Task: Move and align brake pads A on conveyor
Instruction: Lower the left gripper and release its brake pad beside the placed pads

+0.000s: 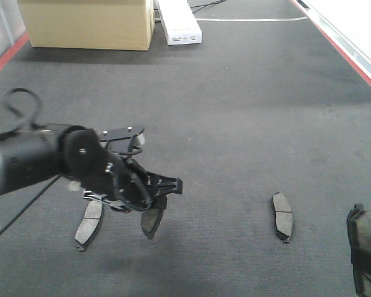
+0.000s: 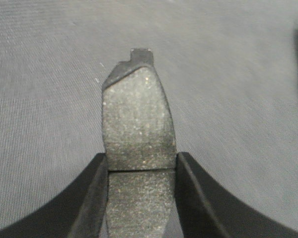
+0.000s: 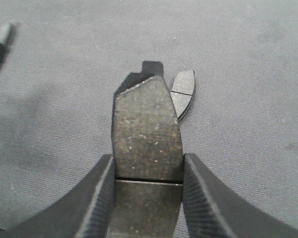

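The conveyor (image 1: 235,93) is a wide charcoal belt with red edge strips. My left gripper (image 1: 153,204) hangs just above it at the lower left, shut on a dark grey brake pad (image 1: 151,223). In the left wrist view both jaws of that gripper (image 2: 141,171) press the pad (image 2: 138,124) at its groove. A second pad (image 1: 89,223) lies flat on the belt just to its left. A third (image 1: 282,216) lies at the lower right. My right gripper (image 1: 366,263) at the bottom right corner is shut on another pad (image 1: 363,228). The right wrist view shows this gripper (image 3: 148,181), its held pad (image 3: 146,129), and the lying pad (image 3: 183,91) behind.
A cardboard box (image 1: 86,21) and a long white box (image 1: 179,21) stand at the belt's far end. A red edge strip (image 1: 346,52) runs along the right side and another (image 1: 6,55) along the left. A black cable loops over my left arm (image 1: 25,158).
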Tool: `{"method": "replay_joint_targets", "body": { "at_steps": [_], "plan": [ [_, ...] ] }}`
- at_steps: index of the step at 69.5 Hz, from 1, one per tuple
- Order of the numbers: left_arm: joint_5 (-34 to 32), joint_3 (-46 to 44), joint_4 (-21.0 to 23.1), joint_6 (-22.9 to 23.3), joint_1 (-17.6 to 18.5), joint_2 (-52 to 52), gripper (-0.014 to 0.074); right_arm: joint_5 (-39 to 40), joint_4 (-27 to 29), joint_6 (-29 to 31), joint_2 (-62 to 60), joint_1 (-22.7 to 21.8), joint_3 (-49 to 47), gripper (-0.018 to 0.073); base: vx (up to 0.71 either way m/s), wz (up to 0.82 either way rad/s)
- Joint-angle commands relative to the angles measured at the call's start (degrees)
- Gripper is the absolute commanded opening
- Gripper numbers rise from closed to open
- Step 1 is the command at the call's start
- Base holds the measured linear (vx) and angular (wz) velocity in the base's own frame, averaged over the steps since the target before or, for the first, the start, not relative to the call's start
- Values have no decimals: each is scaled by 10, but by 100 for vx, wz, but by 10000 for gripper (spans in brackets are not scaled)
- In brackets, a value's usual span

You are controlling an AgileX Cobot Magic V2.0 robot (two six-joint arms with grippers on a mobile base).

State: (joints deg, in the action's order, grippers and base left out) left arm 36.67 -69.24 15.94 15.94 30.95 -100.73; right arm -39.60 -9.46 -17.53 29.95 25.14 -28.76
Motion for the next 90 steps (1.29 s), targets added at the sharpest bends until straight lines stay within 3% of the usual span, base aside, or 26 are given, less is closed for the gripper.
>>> {"method": "replay_joint_targets", "body": {
  "at_steps": [1, 13, 47, 78, 84, 90],
  "plan": [
    [-24, -36, 5, 14, 3, -1, 236, 48, -10, 5, 1, -2, -17, 177, 0, 0],
    [-19, -49, 4, 40, 1, -42, 244, 48, -10, 5, 1, -2, -17, 177, 0, 0],
    [-37, -49, 2, 40, -2, -69, 265, 48, -10, 5, 1, -2, -17, 177, 0, 0],
    [-28, -49, 0, 40, -2, -66, 461, 48, -10, 5, 1, -2, -17, 177, 0, 0],
    [-22, -49, -18, 38, -4, -50, 473, 48, -10, 5, 1, -2, -17, 177, 0, 0],
    [-19, -49, -67, 38, -4, -19, 467, 48, -10, 5, 1, -2, -17, 177, 0, 0]
  ]
}}
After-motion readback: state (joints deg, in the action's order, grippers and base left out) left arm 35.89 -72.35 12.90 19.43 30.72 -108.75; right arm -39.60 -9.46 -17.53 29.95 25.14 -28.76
